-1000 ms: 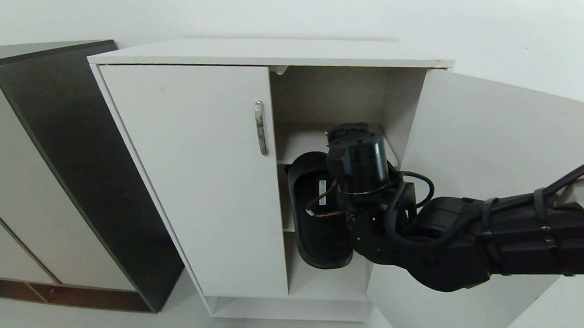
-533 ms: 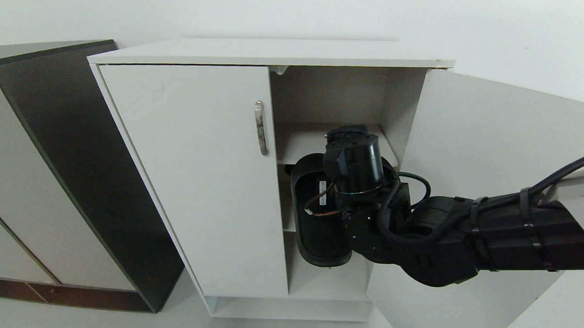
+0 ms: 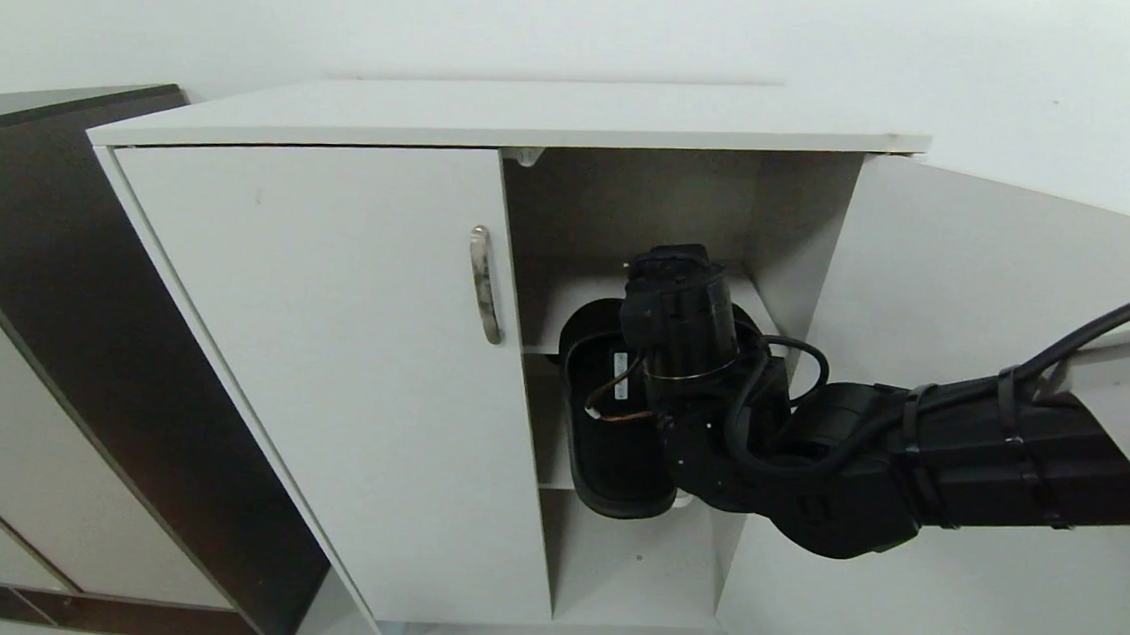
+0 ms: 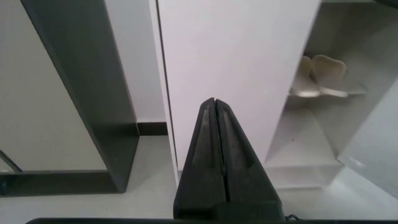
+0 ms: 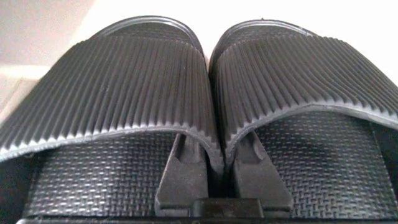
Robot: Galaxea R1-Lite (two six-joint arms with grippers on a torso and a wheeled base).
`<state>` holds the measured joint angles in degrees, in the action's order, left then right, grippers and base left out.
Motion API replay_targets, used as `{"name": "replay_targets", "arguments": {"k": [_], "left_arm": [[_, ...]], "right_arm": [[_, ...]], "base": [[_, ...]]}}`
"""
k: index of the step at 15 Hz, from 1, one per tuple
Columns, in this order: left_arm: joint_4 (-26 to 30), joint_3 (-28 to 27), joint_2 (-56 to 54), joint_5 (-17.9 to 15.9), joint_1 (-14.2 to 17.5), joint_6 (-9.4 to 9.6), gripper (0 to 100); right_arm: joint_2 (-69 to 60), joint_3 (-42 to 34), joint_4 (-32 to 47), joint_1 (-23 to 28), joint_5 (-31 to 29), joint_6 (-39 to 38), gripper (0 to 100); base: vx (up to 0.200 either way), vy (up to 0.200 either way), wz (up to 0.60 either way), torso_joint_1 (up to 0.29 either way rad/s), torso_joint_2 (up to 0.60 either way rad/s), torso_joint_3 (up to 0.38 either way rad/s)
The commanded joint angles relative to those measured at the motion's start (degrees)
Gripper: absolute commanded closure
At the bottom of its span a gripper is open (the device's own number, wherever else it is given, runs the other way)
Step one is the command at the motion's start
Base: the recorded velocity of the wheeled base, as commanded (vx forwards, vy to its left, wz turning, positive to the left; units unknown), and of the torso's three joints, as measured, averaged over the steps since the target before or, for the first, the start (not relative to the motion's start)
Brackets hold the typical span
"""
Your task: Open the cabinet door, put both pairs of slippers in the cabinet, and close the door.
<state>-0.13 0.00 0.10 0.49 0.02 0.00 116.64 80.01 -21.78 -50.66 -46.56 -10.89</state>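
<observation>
Slippers — black pair [image 3: 607,451], straps pinched in the right gripper's [image 5: 217,155] fingers — have gone deeper into the cabinet [image 3: 291,346] on the right, so release looks due; left gripper [image 4: 214,118] fingers pressed together, empty.

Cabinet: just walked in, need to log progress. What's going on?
The right end effector grips a pair of black slippers by their straps, holding them in the cabinet's open right side. A pale pair lies on a shelf inside. The right door is open, the left door shut; the left end effector, shut and empty, hangs before it.
</observation>
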Motion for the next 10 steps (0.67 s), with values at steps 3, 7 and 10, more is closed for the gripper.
{"name": "replay_targets", "arguments": {"k": [3, 7, 10], "left_arm": [[-0.04, 0.00, -0.01, 0.04, 0.06, 0.00, 100], [-0.04, 0.00, -0.01, 0.04, -0.02, 0.00, 100], [-0.04, 0.00, -0.01, 0.04, -0.02, 0.00, 100]], "right_arm": [[0.08, 0.06, -0.01, 0.04, -0.03, 0.08, 100], [0.08, 0.06, -0.19, 0.04, 0.06, 0.08, 100], [0.61, 1.03, -0.10, 0.48, 0.24, 0.34, 100]], "base": [[0.200, 0.000, 0.00, -0.001, 0.00, 0.002], [0.050, 0.000, 0.00, 0.001, 0.00, 0.001], [0.000, 0.000, 0.00, 0.000, 0.00, 0.000]]}}
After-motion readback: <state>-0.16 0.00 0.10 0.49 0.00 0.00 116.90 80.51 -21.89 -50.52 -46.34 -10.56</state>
